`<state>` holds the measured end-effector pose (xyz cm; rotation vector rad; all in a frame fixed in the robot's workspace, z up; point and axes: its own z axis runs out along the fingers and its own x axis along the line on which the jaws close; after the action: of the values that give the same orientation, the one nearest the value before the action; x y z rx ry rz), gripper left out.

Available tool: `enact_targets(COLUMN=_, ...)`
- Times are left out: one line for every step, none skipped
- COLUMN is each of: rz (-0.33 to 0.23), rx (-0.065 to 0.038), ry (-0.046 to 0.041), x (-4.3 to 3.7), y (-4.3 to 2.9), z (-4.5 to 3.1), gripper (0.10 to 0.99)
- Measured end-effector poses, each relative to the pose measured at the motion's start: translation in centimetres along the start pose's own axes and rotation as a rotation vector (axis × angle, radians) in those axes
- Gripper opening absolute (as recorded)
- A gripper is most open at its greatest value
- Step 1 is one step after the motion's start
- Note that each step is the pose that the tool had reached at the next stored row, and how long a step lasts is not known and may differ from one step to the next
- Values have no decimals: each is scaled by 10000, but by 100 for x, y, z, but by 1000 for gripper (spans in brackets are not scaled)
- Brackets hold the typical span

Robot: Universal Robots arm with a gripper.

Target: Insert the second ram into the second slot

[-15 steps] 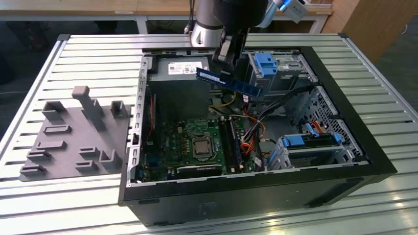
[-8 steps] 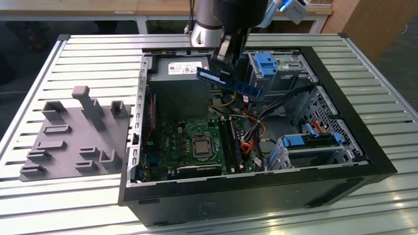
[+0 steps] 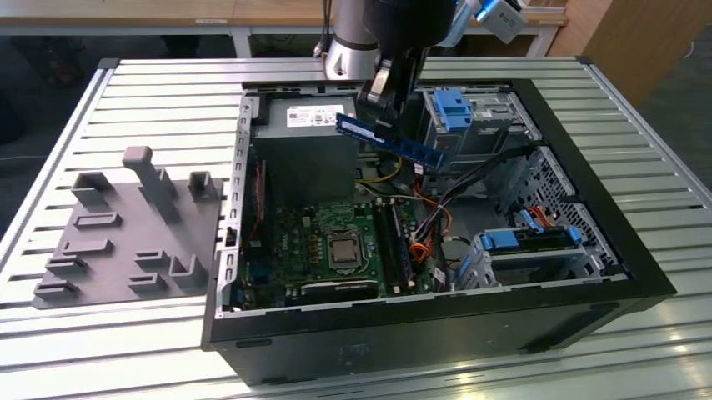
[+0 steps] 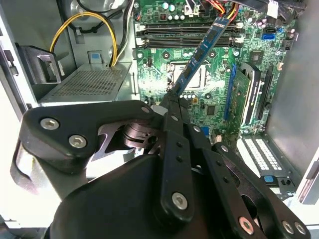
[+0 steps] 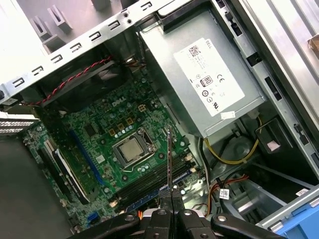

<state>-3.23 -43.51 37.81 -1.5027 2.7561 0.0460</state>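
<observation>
The black near wall of the open computer case (image 3: 423,329) stands closest in the exterior view. The case lies on its side on the slatted metal bench (image 3: 145,92), so its inside faces up toward the arm. Near the bench's edge on the exterior view's left sits a grey fixture plate (image 3: 122,242) with upright pegs, well apart from the work.

Inside the case, the power supply (image 3: 300,137) fills the far corner on that side. The green motherboard (image 3: 323,242) lies along the near wall, with its long memory slots (image 3: 395,242) just beside the processor socket (image 3: 342,247). Whether one slot is already filled cannot be told.

Above the far half of the case, the gripper (image 3: 373,104) has its fingers pressed together near the middle of the second ram (image 3: 392,142). It pinches the flat faces, which likely leaves the contact edge free for seating. The blue strip hangs tilted in the air, clear of the board and not yet in any slot.

Toward the exterior view's right, blue drive-bay clips (image 3: 451,108) sit at the case's far corner, near the strip's free end.
</observation>
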Motion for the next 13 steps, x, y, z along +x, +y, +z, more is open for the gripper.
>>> enact_targets(rz=38, rx=1, ry=-1, x=0, y=0, z=0, gripper=114)
enact_targets(rz=76, rx=1, ry=-2, x=0, y=0, z=0, gripper=114)
enact_targets(rz=116, rx=2, ry=-3, x=0, y=0, z=0, gripper=114)
enact_targets(rz=155, rx=2, ry=-3, x=0, y=0, z=0, gripper=114)
enact_targets(rz=194, rx=3, ry=-4, x=0, y=0, z=0, gripper=114)
enact_targets(rz=233, rx=3, ry=-6, x=0, y=0, z=0, gripper=114)
enact_targets(rz=273, rx=4, ry=-7, x=0, y=0, z=0, gripper=114)
enact_targets(rz=312, rx=5, ry=-7, x=0, y=0, z=0, gripper=114)
enact_targets(rz=354, rx=5, ry=-8, x=0, y=0, z=0, gripper=114)
enact_targets(rz=395, rx=6, ry=-9, x=0, y=0, z=0, gripper=114)
enact_targets(rz=432, rx=7, ry=-11, x=0, y=0, z=0, gripper=114)
enact_targets(rz=472, rx=7, ry=-11, x=0, y=0, z=0, gripper=114)
enact_targets(rz=510, rx=8, ry=-12, x=0, y=0, z=0, gripper=114)
